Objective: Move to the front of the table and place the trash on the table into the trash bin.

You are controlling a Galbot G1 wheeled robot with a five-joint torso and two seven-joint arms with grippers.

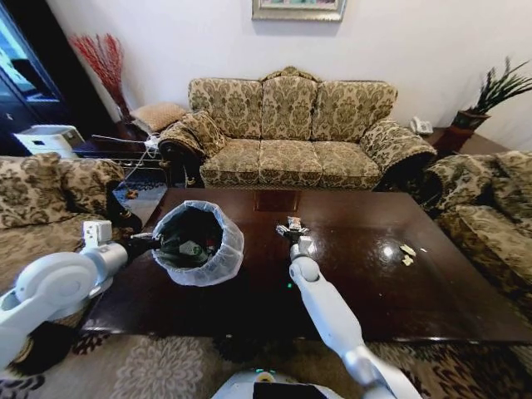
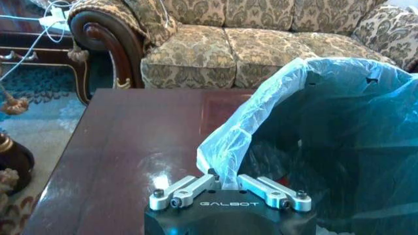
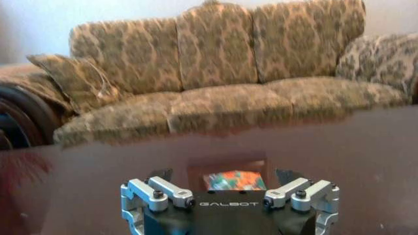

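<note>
— Where's that colourful wrapper (image 3: 235, 179)?
— On the table (image 1: 349, 274), between the right gripper's (image 1: 293, 228) wide-open fingers, not gripped yet. The left gripper (image 2: 225, 188) pinches the trash bin's (image 1: 198, 243) bag.

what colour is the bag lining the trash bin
Translucent whitish with a pale blue tint, on the trash bin; the left wrist view shows it best.

Reddish-brown table (image 1: 349, 274); whitish-lined, seemingly dark bin (image 1: 218, 264); damask sofa (image 1: 287, 133).

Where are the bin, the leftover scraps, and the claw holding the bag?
trash bin (image 1: 218, 270), head view, bagged rim.
scraps (image 1: 407, 250), head view, a yellowish piece.
left claw (image 2: 224, 184), left wrist view, between fingertips.
</note>
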